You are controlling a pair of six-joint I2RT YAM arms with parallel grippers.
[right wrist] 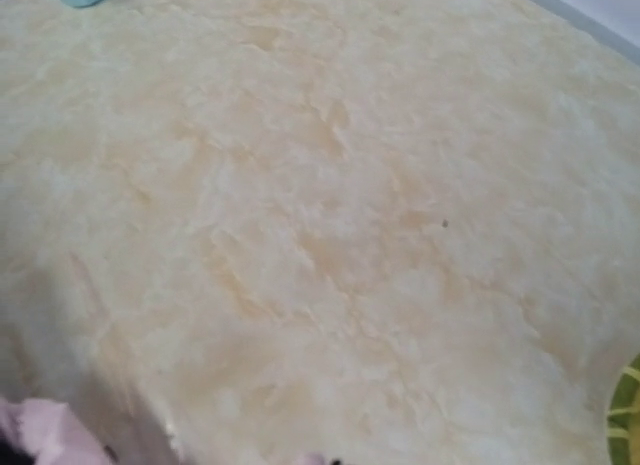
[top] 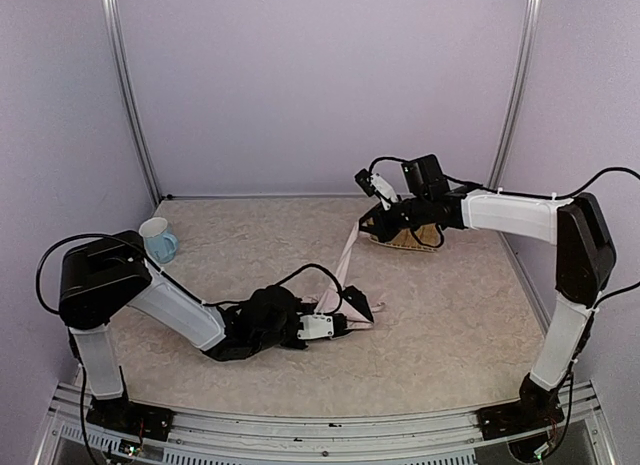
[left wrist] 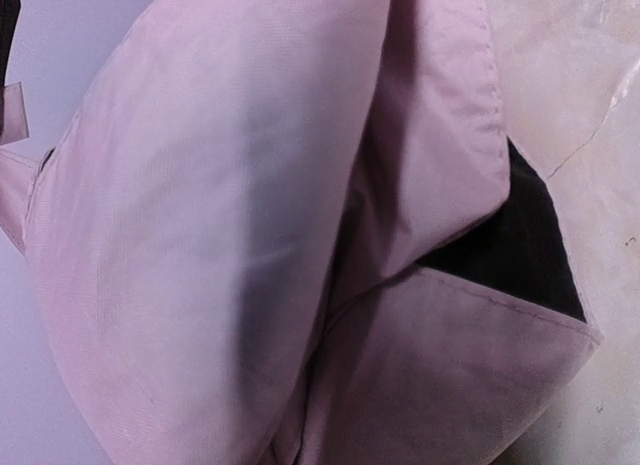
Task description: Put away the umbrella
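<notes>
Near me, my left hand [top: 338,326] lies low on the worktop [top: 450,305], closed narrow on the near end of the umbrella [top: 346,265], whose pale pink canopy with black lining fills the left wrist view. The umbrella runs as a pink strip to the back right, where my right hand [top: 368,227] is fully closed at its far end, beside a woven tray [top: 420,242]; if it pinches the umbrella I cannot tell

umbrella [top: 344,268] stretched across centre, mug [top: 158,239] far left, free tabletop [top: 250,245] between
</notes>
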